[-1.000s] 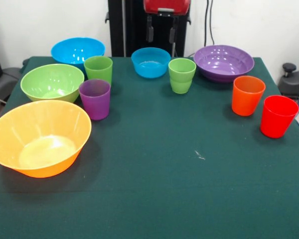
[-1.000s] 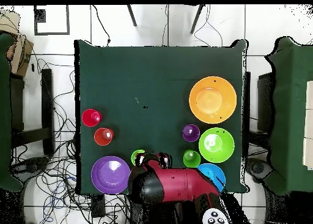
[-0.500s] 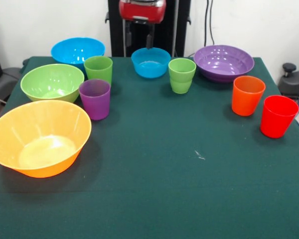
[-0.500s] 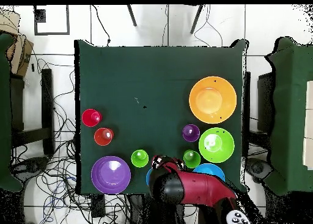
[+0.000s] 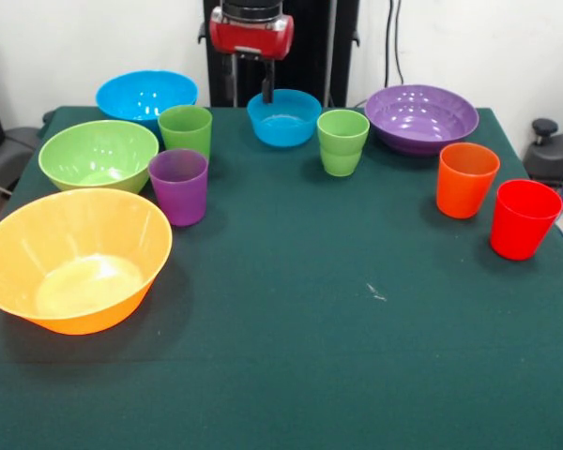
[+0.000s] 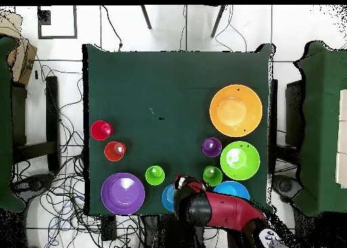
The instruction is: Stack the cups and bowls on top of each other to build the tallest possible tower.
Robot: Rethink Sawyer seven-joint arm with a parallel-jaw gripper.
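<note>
Nothing stacked: ten pieces stand apart on the green bench [image 5: 357, 356].

In the front view the gripper [image 5: 249, 82] hangs at 12 o'clock, just beside the smaller blue bowl [image 5: 283, 117], its two dark fingers [image 5: 266, 81] apart and empty. The large blue bowl [image 5: 146, 95], green bowl [image 5: 98, 154] and orange bowl [image 5: 73, 259] run from 11 round to 8 o'clock, with a green cup [image 5: 185, 129] and the purple cup [image 5: 178, 186] beside them (neither touching). A second green cup [image 5: 342, 142] stands near centre-top; the purple bowl [image 5: 421, 117], orange cup [image 5: 466, 179] and red cup [image 5: 524, 218] sit from 1 to 3 o'clock.
</note>
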